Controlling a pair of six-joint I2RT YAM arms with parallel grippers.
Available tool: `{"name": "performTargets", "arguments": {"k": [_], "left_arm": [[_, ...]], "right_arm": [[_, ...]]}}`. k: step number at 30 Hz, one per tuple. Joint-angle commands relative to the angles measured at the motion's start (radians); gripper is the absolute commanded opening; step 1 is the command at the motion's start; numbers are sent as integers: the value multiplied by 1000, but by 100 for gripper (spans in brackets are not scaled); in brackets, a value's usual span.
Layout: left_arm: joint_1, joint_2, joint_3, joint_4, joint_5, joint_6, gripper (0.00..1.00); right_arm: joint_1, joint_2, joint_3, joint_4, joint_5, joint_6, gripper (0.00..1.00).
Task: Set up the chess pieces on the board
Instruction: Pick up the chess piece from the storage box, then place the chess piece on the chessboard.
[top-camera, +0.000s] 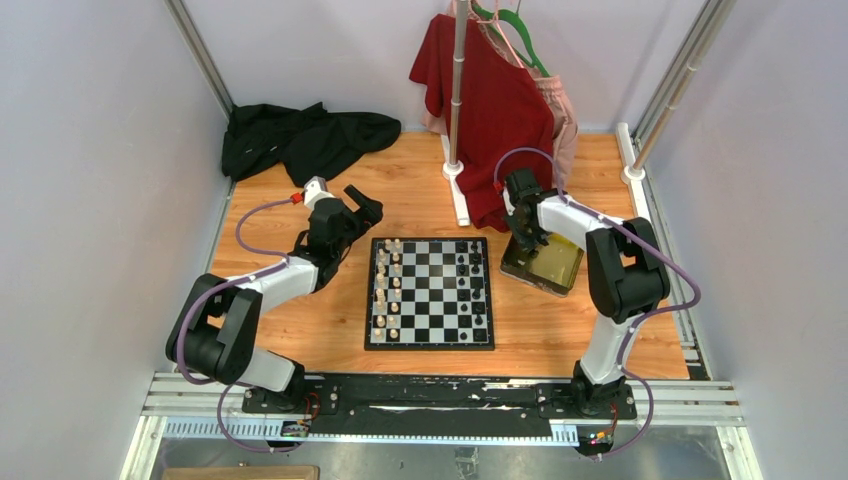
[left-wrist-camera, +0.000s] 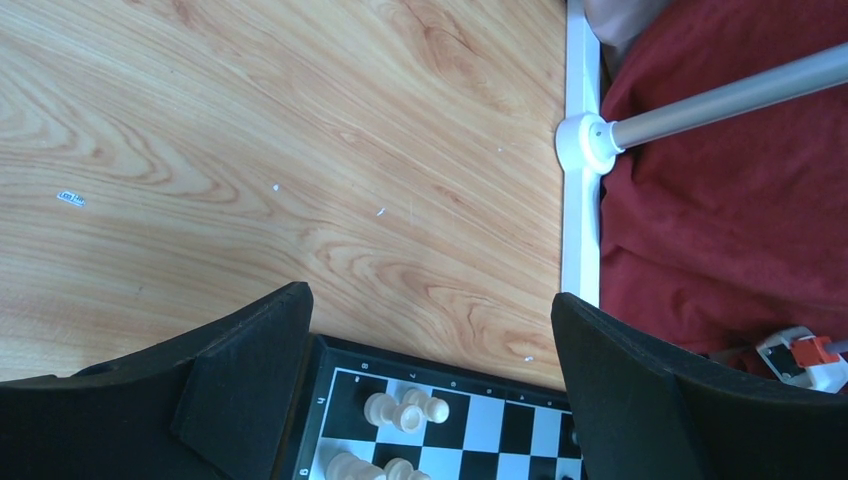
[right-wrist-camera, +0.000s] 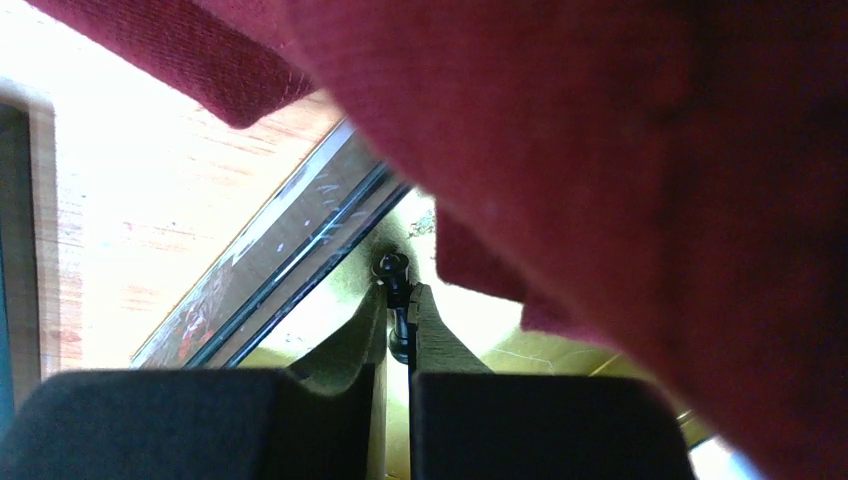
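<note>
Black and slim, a chess piece pinched by the right gripper over the tray right of the board may slip or snag the red shirt, while the left gripper gapes empty at the board's far-left corner.

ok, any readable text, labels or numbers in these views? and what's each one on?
Nothing reads cleanly.
The board: small white coordinate marks along its black border, too small and skewed to read.
The table: a tiny white sticker, print too small to read.
Top and right wrist views: no legible text.
</note>
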Motion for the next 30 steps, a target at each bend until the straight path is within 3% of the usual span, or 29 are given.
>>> {"name": "performTargets", "arguments": {"k": [1, 15, 23, 30], "left_arm": [[-8, 11, 3, 24, 5, 9, 96], [-8, -18, 88, -49, 104, 102, 96], [-18, -8, 225, -136, 304, 118, 97], [-26, 43, 310, -152, 465, 42, 98]], "right_arm": [[-15, -12, -3, -39, -4, 33, 0], [6, -199, 36, -127, -52, 52, 0], [58, -331, 93, -159, -264, 31, 0], [174, -327, 189, -132, -403, 23, 0]]}}
